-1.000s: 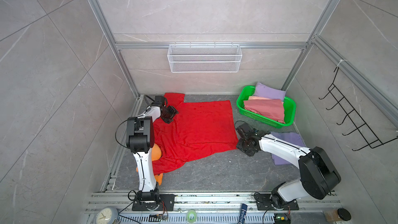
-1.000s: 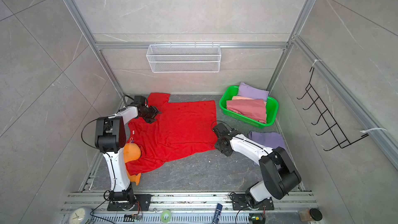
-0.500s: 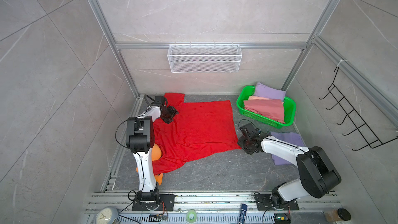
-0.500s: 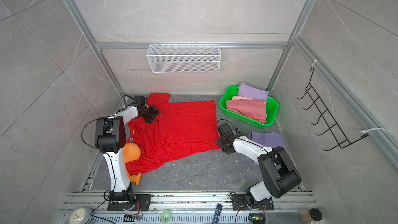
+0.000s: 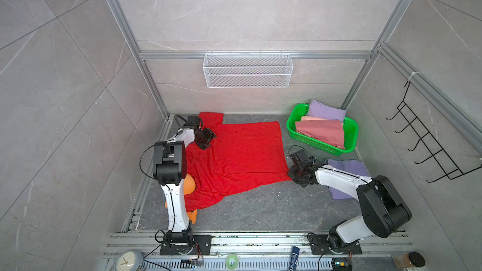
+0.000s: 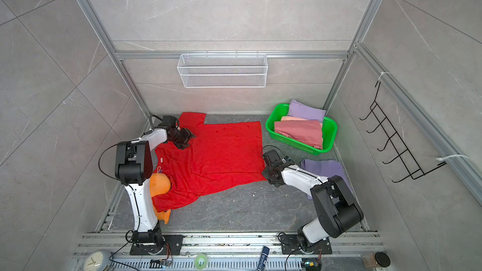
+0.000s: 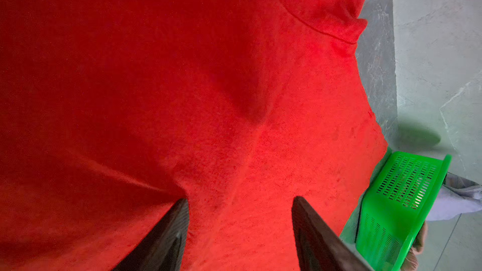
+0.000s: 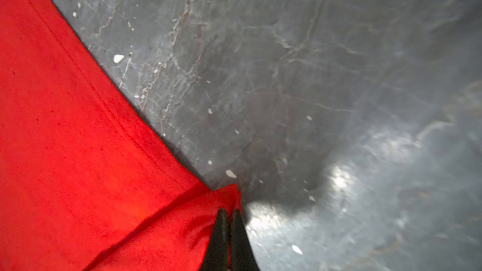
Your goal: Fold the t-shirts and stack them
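A bright red t-shirt (image 5: 240, 157) (image 6: 216, 152) lies spread flat on the grey table. My left gripper (image 5: 207, 139) (image 6: 186, 139) stands low over the cloth beside the far sleeve. In the left wrist view its jaws (image 7: 240, 199) are open with red cloth (image 7: 182, 87) under the gap. My right gripper (image 5: 293, 175) (image 6: 268, 175) sits at the shirt's near right hem corner. The right wrist view shows it (image 8: 229, 211) shut on that corner, cloth (image 8: 78, 139) pinched between the tips. Lavender (image 5: 326, 112), peach (image 5: 313, 119) and dusty rose (image 5: 320, 131) t-shirts lie in the basket. Another lavender t-shirt (image 5: 347, 170) lies folded under the right arm.
A green mesh basket (image 5: 318, 143) (image 6: 300, 145) (image 7: 401, 191) stands at the back right. An orange plush toy (image 5: 189, 183) (image 6: 159, 183) lies under the shirt's near left part, by the left arm. A white wire basket (image 5: 247, 70) hangs on the back wall, a black hook rack (image 5: 427, 152) on the right wall.
My right gripper has closed from open onto the red shirt's near right hem corner, shifting slightly toward it. The left arm has not moved.
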Controlling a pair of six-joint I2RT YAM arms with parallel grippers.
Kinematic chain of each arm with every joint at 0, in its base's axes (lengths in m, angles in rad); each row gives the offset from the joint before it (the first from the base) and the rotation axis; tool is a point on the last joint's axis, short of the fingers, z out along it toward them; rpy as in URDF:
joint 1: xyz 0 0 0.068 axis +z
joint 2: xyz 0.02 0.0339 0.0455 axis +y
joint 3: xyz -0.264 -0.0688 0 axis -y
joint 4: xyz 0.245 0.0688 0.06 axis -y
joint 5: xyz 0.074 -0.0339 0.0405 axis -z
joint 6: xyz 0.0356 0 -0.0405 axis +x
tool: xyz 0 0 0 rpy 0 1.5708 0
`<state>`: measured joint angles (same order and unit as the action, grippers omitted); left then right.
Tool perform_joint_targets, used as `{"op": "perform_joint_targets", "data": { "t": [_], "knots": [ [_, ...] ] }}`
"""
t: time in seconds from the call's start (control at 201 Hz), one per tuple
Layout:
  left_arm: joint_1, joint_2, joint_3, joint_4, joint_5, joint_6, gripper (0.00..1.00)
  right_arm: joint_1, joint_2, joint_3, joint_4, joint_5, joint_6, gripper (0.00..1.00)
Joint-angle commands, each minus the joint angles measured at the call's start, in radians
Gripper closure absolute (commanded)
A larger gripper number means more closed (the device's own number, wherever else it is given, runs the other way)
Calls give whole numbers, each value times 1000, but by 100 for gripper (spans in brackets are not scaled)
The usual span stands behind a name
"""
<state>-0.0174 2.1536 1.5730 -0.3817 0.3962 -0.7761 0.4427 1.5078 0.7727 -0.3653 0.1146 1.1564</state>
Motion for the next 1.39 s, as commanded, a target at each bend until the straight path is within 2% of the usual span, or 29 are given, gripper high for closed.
{"op": "perform_joint_targets", "data": {
  "t": [0.0, 0.204, 0.319, 0.463, 0.498, 0.553, 0.567, 0.597, 0.737, 0.841, 0.956, 1.075, 1.389],
  "knots": [
    [5, 14, 32, -11, 21, 17, 35, 10, -72, 54, -149, 46, -39, 100],
    [20, 23, 36, -15, 16, 17, 35, 57, -202, 35, -305, 62, -41, 100],
    [30, 35, 47, -17, 16, 15, 35, 98, -216, 7, -350, 59, -37, 100],
    [31, 38, 63, -15, 6, 13, 35, 151, -197, 2, -460, 103, 26, 99],
    [32, 39, 69, -16, 6, 14, 35, 153, -195, 3, -486, 124, 52, 91],
    [32, 41, 80, -20, 6, 17, 35, 152, -196, 10, -526, 159, 83, 71],
    [32, 41, 82, -22, 6, 18, 35, 152, -196, 17, -535, 171, 88, 63],
    [32, 40, 87, -24, 5, 24, 35, 153, -197, 29, -536, 183, 83, 55],
    [33, 26, 114, -47, -6, 73, 35, 154, -167, 139, -486, 223, -4, 50],
    [31, 7, 142, -70, -19, 126, 34, 153, -91, 275, -431, 235, -104, 49],
    [32, -3, 183, -103, -70, 184, 34, 151, 26, 425, -282, 237, -238, 46],
    [32, 10, 225, -133, -105, 224, 33, 140, 187, 591, -110, 182, -332, 43],
    [31, 64, 256, -140, -110, 231, 33, 70, 629, 1002, 63, -15, -381, 43]
  ]
}}
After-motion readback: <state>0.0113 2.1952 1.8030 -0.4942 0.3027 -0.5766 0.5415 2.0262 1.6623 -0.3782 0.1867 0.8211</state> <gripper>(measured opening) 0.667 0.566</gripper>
